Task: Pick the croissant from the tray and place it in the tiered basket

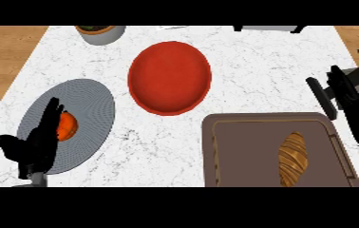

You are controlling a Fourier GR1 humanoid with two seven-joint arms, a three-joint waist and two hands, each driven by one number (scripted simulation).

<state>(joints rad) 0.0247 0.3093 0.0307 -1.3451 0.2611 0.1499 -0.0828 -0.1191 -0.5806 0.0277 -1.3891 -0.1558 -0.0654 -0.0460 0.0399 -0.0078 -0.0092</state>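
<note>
A golden-brown croissant [293, 159] lies lengthwise on the right part of a brown tray [242, 151] at the lower right. My right hand [336, 91] hangs at the right edge above the tray's far corner, fingers straight, apart from the croissant. Over a grey plate [88, 103] at the lower left rests my left hand [38, 141], fingers straight and pointing up, beside an orange fruit [68, 126] on that plate. No tiered basket is recognisable; a dark frame [270, 28] shows at the top edge.
A large red plate [170, 77] sits mid-counter. A grey pot [101, 33] with dark content stands at the top left. Wooden floor shows beyond the white marbled counter's left and right ends.
</note>
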